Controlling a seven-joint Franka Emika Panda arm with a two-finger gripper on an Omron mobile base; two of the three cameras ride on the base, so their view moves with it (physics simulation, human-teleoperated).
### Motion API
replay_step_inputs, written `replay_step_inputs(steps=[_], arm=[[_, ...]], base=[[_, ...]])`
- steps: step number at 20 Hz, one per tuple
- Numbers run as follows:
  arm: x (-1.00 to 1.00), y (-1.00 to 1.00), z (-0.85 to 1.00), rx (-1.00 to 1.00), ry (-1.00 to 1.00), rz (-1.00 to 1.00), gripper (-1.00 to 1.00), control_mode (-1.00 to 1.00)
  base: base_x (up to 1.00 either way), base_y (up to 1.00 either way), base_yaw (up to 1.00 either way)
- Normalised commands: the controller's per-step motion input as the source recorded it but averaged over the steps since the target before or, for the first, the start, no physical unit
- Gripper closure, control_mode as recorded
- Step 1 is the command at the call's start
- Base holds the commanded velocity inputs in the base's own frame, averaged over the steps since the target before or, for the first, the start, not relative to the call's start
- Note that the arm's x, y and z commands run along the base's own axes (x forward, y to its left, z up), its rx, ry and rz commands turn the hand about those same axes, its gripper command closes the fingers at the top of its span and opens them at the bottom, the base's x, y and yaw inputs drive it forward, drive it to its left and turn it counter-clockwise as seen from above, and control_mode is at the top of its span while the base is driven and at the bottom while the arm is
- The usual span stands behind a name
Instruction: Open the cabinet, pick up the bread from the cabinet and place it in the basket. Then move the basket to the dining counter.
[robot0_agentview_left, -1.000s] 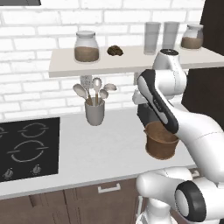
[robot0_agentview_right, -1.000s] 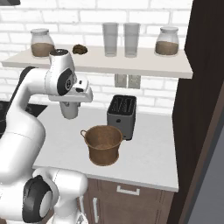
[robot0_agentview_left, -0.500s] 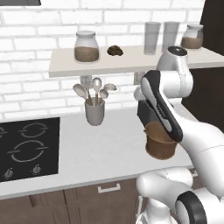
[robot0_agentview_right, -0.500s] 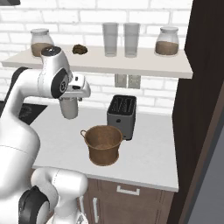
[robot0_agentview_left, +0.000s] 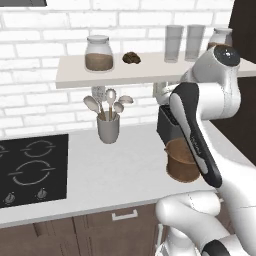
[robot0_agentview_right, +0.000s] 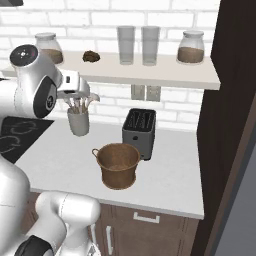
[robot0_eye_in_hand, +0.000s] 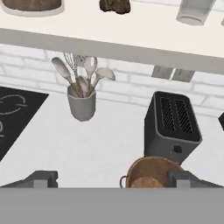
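The basket (robot0_eye_in_hand: 151, 173) sits on the white counter (robot0_eye_in_hand: 100, 153) just past the fingertips (robot0_eye_in_hand: 41, 179), its near side cut off. Beyond it stand a toaster (robot0_eye_in_hand: 172, 127) and a spoon cup (robot0_eye_in_hand: 82, 105). Farthest, on the shelf (robot0_eye_in_hand: 109, 37), lies the bread (robot0_eye_in_hand: 115, 5). The fingers stand wide apart, holding nothing.
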Motion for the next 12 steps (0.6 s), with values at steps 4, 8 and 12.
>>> replay_step_inputs(steps=[4, 8, 12], arm=[[0.0, 0.0, 0.6, 0.02, -0.23, 0.04, -1.0, -1.0], [0.01, 0.0, 0.53, 0.02, -0.18, 0.03, -1.0, -1.0], [0.14, 0.03, 0.6, 0.02, -0.1, 0.01, -1.0, -1.0]], base=[[0.0, 0.0, 0.0], [0.0, 0.0, 0.0], [0.0, 0.0, 0.0]])
